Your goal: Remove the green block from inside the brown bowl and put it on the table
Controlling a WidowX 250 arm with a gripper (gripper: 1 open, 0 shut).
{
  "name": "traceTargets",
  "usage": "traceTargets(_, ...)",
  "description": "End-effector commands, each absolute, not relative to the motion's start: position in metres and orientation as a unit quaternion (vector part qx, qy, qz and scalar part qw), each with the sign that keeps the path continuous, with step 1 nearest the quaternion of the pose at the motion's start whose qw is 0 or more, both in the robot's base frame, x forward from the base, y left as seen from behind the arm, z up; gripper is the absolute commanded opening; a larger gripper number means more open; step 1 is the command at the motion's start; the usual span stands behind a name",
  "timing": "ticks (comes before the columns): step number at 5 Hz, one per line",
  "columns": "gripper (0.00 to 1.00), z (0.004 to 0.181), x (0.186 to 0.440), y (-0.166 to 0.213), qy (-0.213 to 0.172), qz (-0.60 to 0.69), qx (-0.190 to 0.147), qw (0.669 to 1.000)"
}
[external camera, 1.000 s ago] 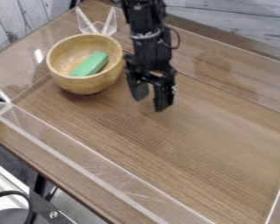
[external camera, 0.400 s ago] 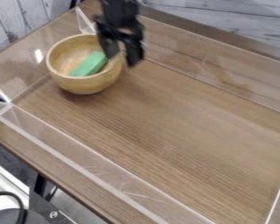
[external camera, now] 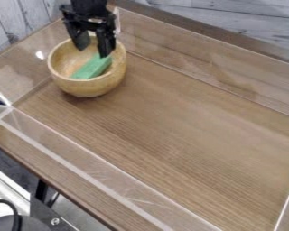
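Wood-grain table (external camera: pixel 172 135) under the bowl (external camera: pixel 65 83), which sits near its far left corner. Over the bowl's far side hangs the gripper (external camera: pixel 94 41), fingers spread. Inside the bowl, toward its right, lies the green block (external camera: pixel 94 68), tilted.

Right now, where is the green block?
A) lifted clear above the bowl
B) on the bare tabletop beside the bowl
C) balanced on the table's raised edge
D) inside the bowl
D: the green block lies within the walls of the bowl, with the open gripper over it.
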State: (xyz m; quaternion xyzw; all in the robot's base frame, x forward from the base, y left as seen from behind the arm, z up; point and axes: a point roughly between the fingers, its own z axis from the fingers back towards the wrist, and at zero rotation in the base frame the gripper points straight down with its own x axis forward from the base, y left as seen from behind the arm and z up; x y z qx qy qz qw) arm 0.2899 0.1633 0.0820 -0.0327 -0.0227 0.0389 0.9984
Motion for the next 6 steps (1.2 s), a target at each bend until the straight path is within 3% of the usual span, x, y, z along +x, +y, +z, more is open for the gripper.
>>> traceTargets(1, 1.00, 0.097, 0.287, 0.172, -0.048, 0.041, -0.001, 0.998)
traceTargets(4, 1.00, 0.061, 0.285, 0.169, -0.026, 0.065, 0.011, 0.997)
traceTargets(6, 1.00, 0.049, 0.285, 0.168, -0.016, 0.078, -0.003, 0.997)
